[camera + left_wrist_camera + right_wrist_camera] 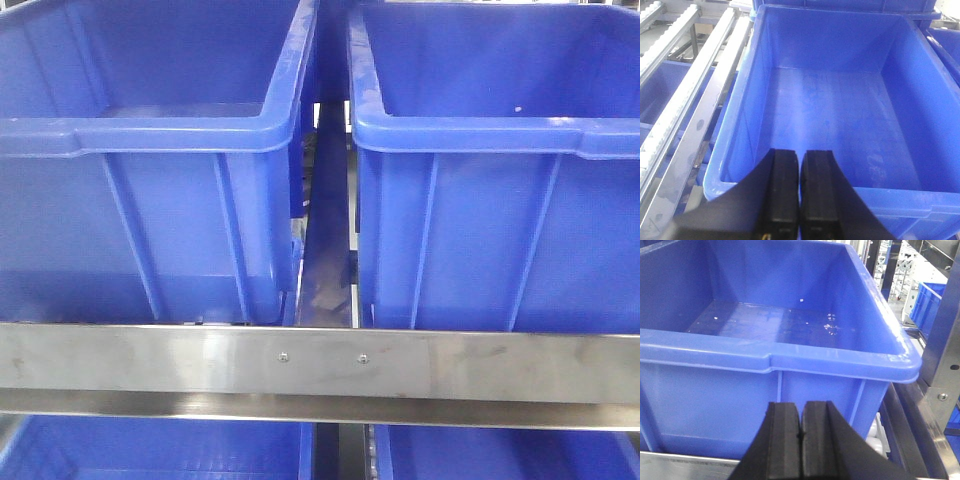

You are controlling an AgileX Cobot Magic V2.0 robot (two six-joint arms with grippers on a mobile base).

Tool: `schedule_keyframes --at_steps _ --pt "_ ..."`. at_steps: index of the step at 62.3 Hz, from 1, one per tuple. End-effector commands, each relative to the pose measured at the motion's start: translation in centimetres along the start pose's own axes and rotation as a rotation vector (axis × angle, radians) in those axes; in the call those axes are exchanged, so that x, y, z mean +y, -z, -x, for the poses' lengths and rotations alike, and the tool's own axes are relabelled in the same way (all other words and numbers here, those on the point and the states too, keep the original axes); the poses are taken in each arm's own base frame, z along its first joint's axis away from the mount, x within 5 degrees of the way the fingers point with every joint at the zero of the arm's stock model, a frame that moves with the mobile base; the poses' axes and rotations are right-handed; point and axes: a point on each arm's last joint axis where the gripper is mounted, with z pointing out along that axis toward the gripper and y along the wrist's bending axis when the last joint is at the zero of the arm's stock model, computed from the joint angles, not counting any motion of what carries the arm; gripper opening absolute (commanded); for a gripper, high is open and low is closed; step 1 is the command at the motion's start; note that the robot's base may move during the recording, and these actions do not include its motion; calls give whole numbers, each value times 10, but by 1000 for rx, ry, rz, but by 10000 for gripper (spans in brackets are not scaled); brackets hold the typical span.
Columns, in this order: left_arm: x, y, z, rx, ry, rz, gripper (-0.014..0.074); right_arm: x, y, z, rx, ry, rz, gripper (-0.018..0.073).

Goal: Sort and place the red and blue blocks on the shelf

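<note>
The shelf's brushed-metal front rail (320, 365) with two small screws crosses the front view below two large blue tubs. No red or blue block shows in any view. My left gripper (800, 155) is shut and empty, hovering over the near rim of an empty blue tub (840, 105). My right gripper (801, 407) is shut and empty, in front of the outer wall of another blue tub (790, 365), below its rim. Neither gripper shows in the front view.
Left tub (150, 150) and right tub (500, 150) stand side by side with a narrow gap (328, 220) between them. More blue tubs sit on the tier below (150, 450). Roller rails (685, 100) run left of the left tub. A steel upright (945, 365) stands right.
</note>
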Motion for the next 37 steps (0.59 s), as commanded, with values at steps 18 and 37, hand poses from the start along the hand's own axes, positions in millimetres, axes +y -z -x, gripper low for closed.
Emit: schedule_keyframes --at_steps 18,37 --pt "2 -1 15 -248 -98 28 125 0 3 16 -128 7 2 52" --pt "9 3 -42 -434 -87 21 125 0 3 16 -127 7 2 52"
